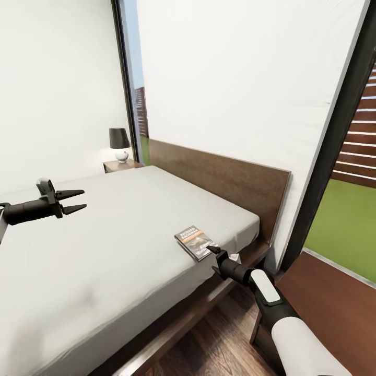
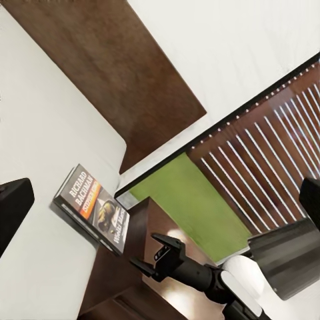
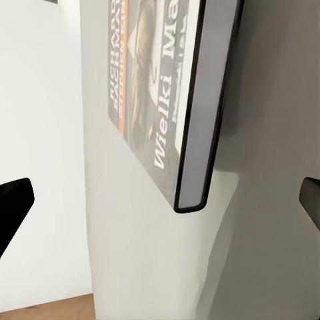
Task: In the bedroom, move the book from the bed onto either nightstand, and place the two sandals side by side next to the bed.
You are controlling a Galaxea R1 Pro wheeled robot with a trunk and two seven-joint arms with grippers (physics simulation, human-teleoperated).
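Two claws open, both empty; right claw (image 1: 211,252) at the book (image 1: 195,242), jaws spread for its near corner; left claw (image 1: 73,201) parked well apart from book, over the bed (image 1: 104,250).

You held your left gripper (image 1: 73,201) out level with fingers parted, while your right gripper (image 1: 213,259) reached forward, fingers spread.
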